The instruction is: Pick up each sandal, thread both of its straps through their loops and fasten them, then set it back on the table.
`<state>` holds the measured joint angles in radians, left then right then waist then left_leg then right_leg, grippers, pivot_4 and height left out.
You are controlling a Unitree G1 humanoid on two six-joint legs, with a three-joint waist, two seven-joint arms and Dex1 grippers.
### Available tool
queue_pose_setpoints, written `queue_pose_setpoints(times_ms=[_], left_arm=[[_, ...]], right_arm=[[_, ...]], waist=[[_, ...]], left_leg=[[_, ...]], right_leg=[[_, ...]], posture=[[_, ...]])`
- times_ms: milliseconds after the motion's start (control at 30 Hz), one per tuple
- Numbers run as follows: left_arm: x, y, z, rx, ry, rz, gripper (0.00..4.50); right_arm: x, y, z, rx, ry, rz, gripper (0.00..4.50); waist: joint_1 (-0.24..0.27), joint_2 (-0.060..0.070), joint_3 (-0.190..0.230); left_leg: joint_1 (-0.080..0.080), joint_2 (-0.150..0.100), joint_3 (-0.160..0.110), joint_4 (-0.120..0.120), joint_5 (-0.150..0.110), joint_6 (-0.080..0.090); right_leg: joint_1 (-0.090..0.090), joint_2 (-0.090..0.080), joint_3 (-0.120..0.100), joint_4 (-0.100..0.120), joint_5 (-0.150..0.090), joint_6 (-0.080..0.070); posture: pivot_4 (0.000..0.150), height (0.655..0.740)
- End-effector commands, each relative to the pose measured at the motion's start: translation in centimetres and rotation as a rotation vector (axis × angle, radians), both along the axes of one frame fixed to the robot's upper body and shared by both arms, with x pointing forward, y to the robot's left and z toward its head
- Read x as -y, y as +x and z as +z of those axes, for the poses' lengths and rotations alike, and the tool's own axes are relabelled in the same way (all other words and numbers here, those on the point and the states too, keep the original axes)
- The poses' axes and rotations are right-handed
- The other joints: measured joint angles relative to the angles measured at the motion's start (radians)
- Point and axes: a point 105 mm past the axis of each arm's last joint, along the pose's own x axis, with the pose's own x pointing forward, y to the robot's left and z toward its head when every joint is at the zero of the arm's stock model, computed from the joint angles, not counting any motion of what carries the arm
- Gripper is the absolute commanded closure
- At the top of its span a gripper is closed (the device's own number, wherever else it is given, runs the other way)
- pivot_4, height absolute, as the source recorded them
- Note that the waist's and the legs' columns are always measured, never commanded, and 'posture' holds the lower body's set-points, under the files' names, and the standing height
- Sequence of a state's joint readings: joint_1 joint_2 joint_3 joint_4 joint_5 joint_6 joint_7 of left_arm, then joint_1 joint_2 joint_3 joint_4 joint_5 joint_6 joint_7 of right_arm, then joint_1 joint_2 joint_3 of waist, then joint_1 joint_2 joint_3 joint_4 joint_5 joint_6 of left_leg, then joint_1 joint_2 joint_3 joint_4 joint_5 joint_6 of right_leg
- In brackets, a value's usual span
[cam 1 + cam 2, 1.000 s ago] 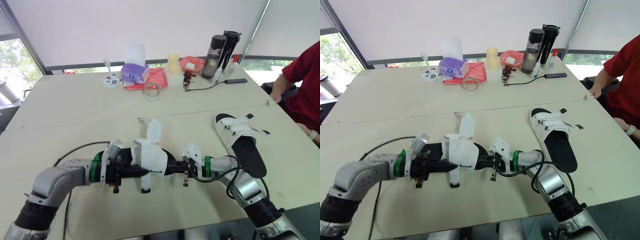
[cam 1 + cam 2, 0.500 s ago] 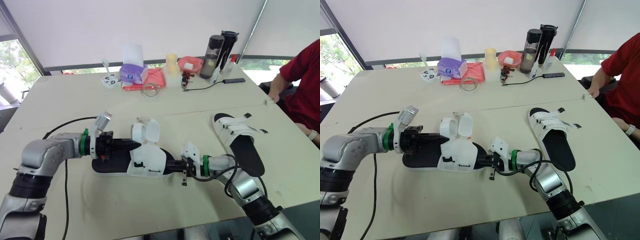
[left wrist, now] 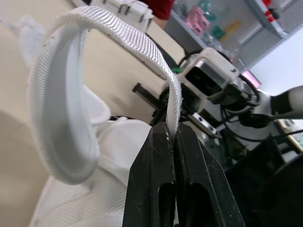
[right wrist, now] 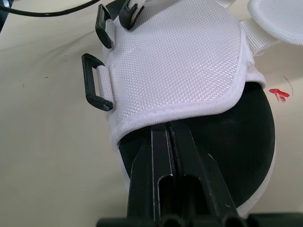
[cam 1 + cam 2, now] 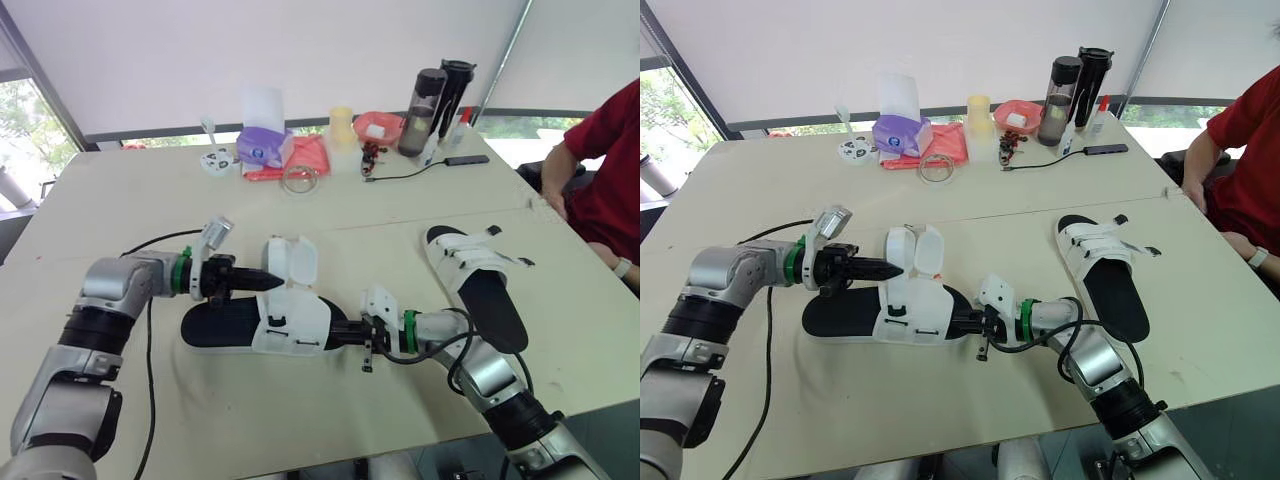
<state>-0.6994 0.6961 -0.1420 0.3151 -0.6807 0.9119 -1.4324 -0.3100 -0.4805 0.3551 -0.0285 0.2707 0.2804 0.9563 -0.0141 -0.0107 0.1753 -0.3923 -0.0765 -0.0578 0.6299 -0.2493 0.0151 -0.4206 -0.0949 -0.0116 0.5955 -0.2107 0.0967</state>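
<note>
Your L end effector is pinching a white strap of the near sandal, which lies on the counter. Your R end effector lies shut over its black sole. The 2nd sandal lies well apart, on the right

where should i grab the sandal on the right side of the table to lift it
Probably the bare black heel end of the right-hand sandal, coming in low from the robot's side. That end points toward the robot with nothing over it, while white straps cross the far half. The sandal lies flat, so the jaws would pinch its rim.
</note>
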Motion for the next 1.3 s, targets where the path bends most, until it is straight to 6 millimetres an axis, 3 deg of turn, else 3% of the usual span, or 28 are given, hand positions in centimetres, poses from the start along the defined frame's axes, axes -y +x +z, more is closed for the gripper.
queue_pose_setpoints(times_ms=[33,200,567,900,1200,1300], left_arm=[[0.1,-0.2,1.3,0.017,-0.029,-0.033,4.45],[0.1,-0.8,1.1,-0.005,-0.024,-0.064,4.45],[-0.1,-1.1,-1.1,0.034,0.079,-0.066,4.45],[-0.2,-2.7,-3.2,0.092,0.187,-0.169,4.45],[-0.4,-3.3,-3.2,0.084,0.150,-0.140,4.45],[-0.4,-3.2,-2.8,0.079,0.119,-0.101,3.14]], right_arm=[[2.2,0.3,-4.0,-0.097,-0.144,-0.121,4.50],[2.1,0.4,-4.0,-0.097,-0.143,-0.125,4.50],[2.0,0.6,-3.9,-0.092,-0.136,-0.132,4.50],[2.2,0.8,-3.9,-0.088,-0.137,-0.147,4.50],[2.1,1.0,-4.0,-0.090,-0.138,-0.148,4.50],[2.0,1.0,-4.1,-0.091,-0.137,-0.145,4.50]], waist=[[0.000,0.000,0.000],[0.000,0.000,0.000],[-0.001,0.000,0.000],[-0.002,0.000,0.000],[-0.003,0.000,0.000],[-0.003,0.000,0.000]], left_leg=[[0.000,0.000,0.000,0.000,0.000,0.000],[0.000,0.000,0.000,0.000,0.000,0.000],[0.000,0.000,0.000,0.000,0.000,0.000],[0.000,0.001,0.000,0.000,0.000,0.000],[0.000,0.002,0.000,0.000,0.000,0.000],[0.000,0.002,0.000,-0.001,0.000,0.000]], right_leg=[[0.000,0.000,0.000,0.000,0.000,0.000],[0.000,0.000,0.000,0.000,0.000,0.000],[0.000,0.000,0.000,0.000,0.000,0.000],[0.000,0.000,0.000,0.000,0.000,-0.001],[0.001,0.000,0.000,0.000,0.000,-0.001],[0.000,0.000,-0.001,0.000,0.000,-0.001]], posture=[[0.150,0.7400],[0.150,0.7400],[0.150,0.7400],[0.150,0.7400],[0.150,0.7400],[0.150,0.7400]])
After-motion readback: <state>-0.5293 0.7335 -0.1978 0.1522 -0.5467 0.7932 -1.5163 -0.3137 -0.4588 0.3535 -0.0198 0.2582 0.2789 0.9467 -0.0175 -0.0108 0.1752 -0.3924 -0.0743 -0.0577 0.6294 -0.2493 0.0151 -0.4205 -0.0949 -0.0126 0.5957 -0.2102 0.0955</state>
